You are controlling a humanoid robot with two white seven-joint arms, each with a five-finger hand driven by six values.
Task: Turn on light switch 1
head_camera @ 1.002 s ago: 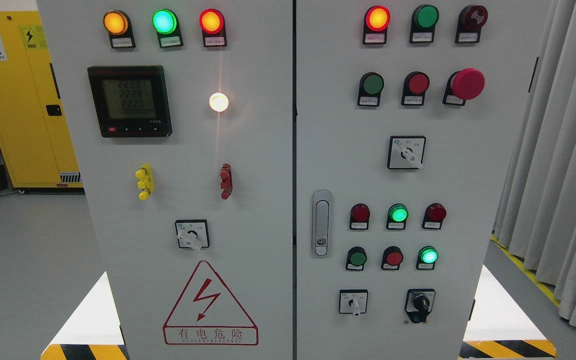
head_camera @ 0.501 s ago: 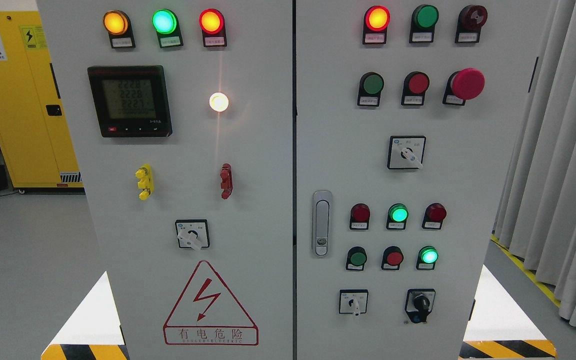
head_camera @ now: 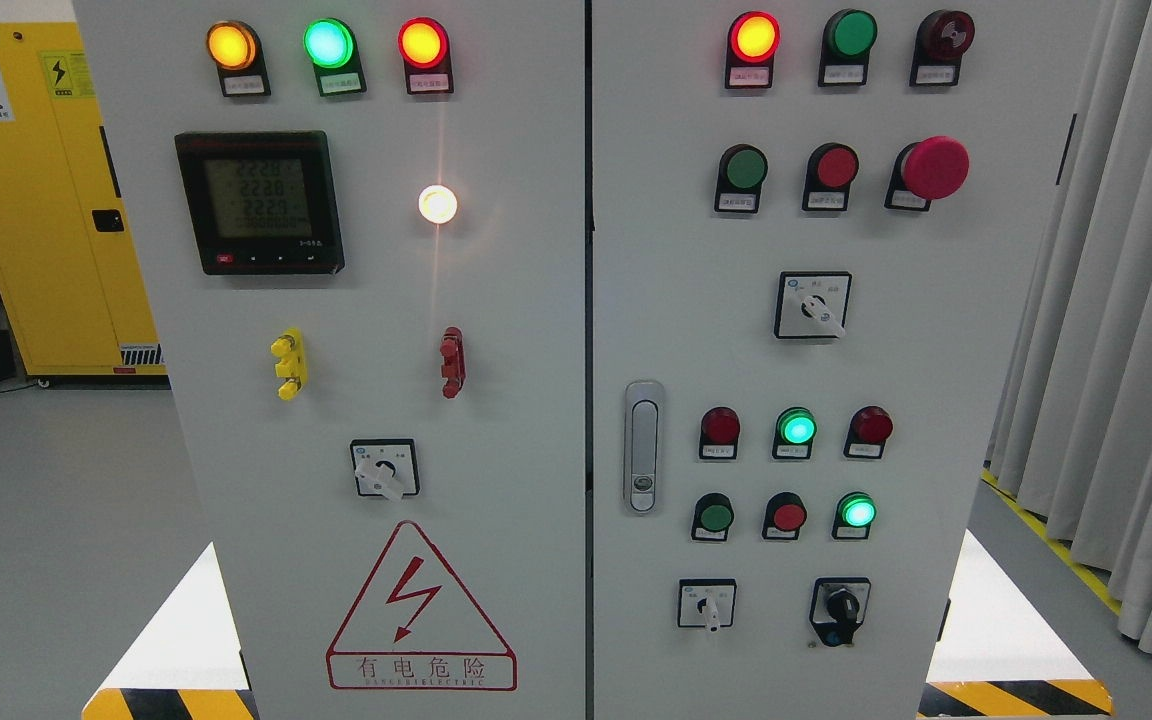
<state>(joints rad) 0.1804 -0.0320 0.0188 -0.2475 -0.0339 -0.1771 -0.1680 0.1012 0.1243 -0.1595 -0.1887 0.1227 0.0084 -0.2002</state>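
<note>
Head view: labels are too small for me to identify light switch 1. One candidate, the rotary selector [head_camera: 384, 470] low on the left door [head_camera: 516, 330], points its handle down-right, long axis diagonal. In the last second only the meter [head_camera: 259, 200] digits changed, so I see no progress. Left hand and right hand are out of view; I cannot tell their state.

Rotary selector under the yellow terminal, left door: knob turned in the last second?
No. The selector knob points down-right as before, same place above the warning triangle. No hand in view.
</note>
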